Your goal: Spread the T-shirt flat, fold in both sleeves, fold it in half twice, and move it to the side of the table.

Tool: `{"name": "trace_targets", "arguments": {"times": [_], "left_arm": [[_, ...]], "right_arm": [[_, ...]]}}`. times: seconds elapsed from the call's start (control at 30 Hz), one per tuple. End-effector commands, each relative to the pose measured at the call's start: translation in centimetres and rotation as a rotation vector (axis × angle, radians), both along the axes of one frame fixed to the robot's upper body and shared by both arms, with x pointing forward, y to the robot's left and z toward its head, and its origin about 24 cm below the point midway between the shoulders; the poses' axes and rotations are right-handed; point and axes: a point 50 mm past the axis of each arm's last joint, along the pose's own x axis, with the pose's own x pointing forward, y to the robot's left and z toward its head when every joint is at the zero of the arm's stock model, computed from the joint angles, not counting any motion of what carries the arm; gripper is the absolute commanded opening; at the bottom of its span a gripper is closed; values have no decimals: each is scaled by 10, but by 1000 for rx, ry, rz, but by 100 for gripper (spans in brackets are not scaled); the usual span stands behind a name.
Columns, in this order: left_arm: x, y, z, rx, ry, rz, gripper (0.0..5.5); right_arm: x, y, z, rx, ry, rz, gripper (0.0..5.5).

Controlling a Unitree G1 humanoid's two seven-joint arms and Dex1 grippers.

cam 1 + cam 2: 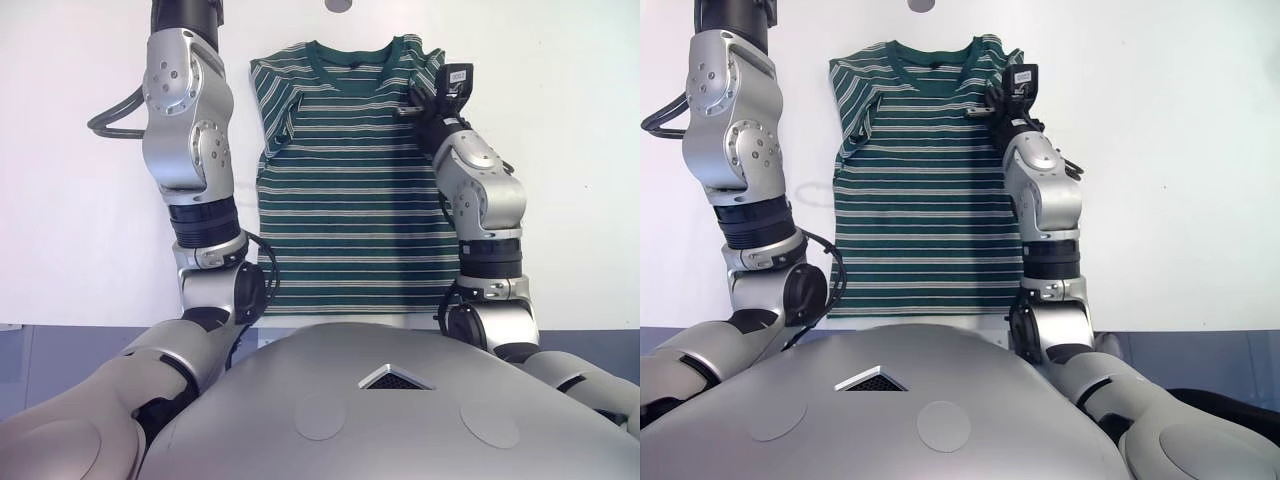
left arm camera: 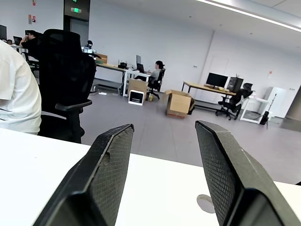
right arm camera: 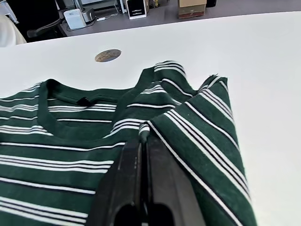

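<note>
A green T-shirt (image 1: 350, 210) with white stripes lies flat on the white table (image 1: 570, 180), collar away from me. Its left sleeve (image 1: 275, 100) is folded in over the chest. My right gripper (image 3: 143, 136) is shut on the edge of the right sleeve (image 3: 202, 122), and holds that fabric lifted and turned inward near the right shoulder (image 1: 415, 105). My left gripper (image 2: 164, 126) is raised above the table to the shirt's left, open, with nothing between its fingers, and it points toward the room beyond the far edge.
A small round disc (image 3: 107, 55) is set in the table just past the collar. Bare white tabletop lies on both sides of the shirt. Beyond the far edge stand a black office chair (image 2: 66, 84) and a person in white (image 2: 16, 89).
</note>
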Motion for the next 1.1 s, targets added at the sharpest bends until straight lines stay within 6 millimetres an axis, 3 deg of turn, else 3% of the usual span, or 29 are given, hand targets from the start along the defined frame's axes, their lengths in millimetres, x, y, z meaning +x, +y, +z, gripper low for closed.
{"name": "trace_targets", "arguments": {"times": [0.03, 0.33, 0.6, 0.7, 0.8, 0.87, 0.97, 1.1], "left_arm": [[0, 1, -4, 1, 16, 17, 244], [1, 1, -4, 1, 16, 17, 244], [1, 2, -4, 1, 13, 18, 244], [-2, -3, 5, -2, -40, -52, 244], [-17, -12, 23, 145, -173, -307, 244], [-36, -10, 24, 399, -256, -511, 244], [-85, 19, -18, 883, -268, -840, 284], [-151, 63, -73, 1132, -155, -1049, 355]], "right_arm": [[-3, 3, -2, -9, 24, 55, 3], [-5, 4, -5, -47, 36, 96, 3], [-6, 15, 25, 64, -129, 198, 168], [-3, 6, 50, 78, -287, 199, 204], [-16, -12, 72, -152, -504, 364, 204], [-34, -32, 77, -388, -626, 507, 204], [-79, -88, 61, -780, -721, 745, 219], [-155, -156, 26, -992, -603, 1011, 294]]}}
